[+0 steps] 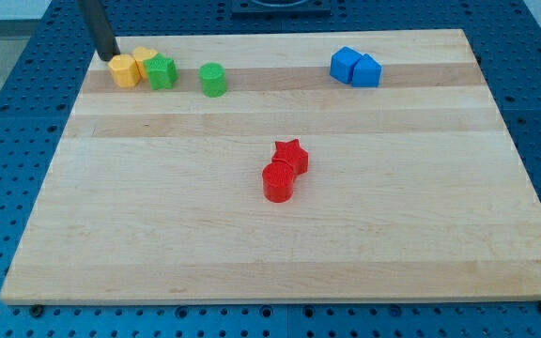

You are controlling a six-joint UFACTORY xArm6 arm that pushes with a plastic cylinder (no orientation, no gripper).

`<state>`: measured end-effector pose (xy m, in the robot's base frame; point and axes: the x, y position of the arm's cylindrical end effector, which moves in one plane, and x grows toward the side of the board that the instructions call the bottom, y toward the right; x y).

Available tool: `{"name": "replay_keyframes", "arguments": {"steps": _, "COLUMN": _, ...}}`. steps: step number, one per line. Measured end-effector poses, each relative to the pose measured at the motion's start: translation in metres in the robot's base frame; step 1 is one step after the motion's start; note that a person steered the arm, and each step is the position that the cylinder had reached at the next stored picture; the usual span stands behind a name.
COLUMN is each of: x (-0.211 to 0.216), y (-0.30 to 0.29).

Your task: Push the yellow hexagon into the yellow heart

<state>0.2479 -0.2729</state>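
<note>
Camera view: my tip (109, 55) touches yellow hexagon (123, 70) beside yellow heart (145, 61).

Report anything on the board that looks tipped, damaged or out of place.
Nothing stands out. All blocks sit flat on the wooden board. My tip is against the yellow hexagon, which already touches the yellow heart.

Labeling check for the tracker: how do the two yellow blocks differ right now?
Position: the yellow hexagon sits at the view's left of the cluster; the yellow heart is just right of it and slightly nearer the view's top.
Contact: my tip is at the hexagon's upper-left edge; the heart instead sits against the green block.
Visibility: the hexagon shows fully; the heart is partly hidden by its neighbours.
Shared: same yellow, seemingly touching.
</note>
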Motion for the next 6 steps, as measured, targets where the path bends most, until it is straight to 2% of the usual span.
{"name": "replay_keyframes", "arguments": {"steps": 3, "x": 0.042, "y": -0.002}}
{"name": "replay_keyframes", "arguments": {"steps": 6, "x": 0.026, "y": 0.030}}
